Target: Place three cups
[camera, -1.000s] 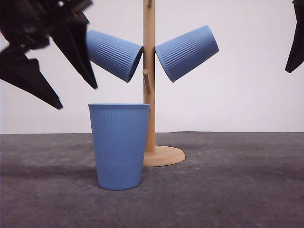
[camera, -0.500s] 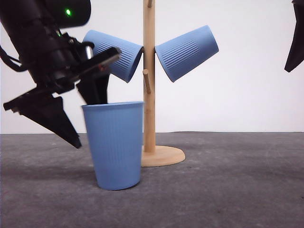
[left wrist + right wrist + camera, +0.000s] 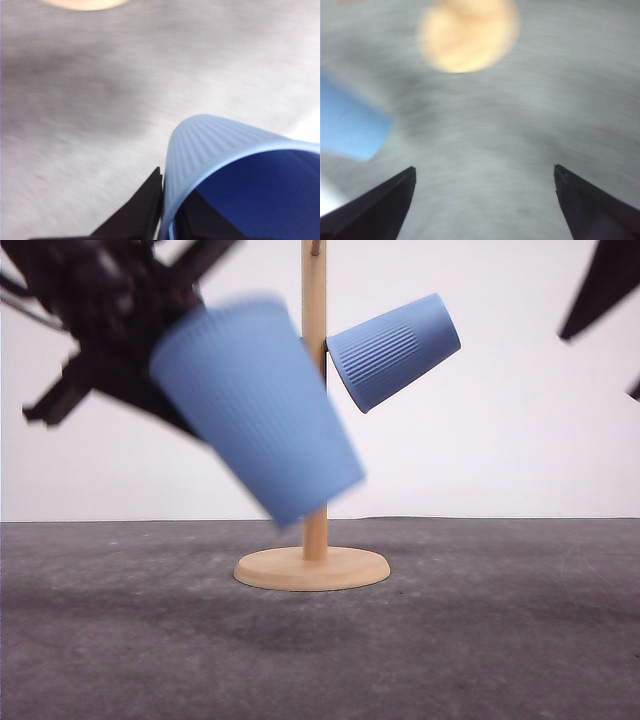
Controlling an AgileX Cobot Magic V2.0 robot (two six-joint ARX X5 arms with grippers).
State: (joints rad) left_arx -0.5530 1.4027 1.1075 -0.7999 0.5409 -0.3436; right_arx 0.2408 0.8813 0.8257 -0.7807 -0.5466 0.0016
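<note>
The grey bench (image 3: 480, 640) carries a wooden cup stand (image 3: 314, 420) whose round base sits near its middle, and that stand is what you are working toward. Your left tool (image 3: 120, 330) holds a light-blue ribbed cup (image 3: 255, 405) in the air, well off the bench and tilted with its mouth up and toward the tool; in the left wrist view a finger (image 3: 142, 210) presses the outside of the rim of the lifted cup (image 3: 220, 165), so the tool is clamped on the cup wall. A second cup (image 3: 392, 348) already hangs mouth-down on a peg on the right of the post. The lifted cup covers the left side of the post, so you cannot tell what hangs there. To do this step well, I judge you should turn the cup until its mouth faces a free peg, slide it on along the peg's slant, and let go only once it rests there. Your right tool (image 3: 485, 205) hangs with its fingers spread wide and empty; keep it clear of the stand.
</note>
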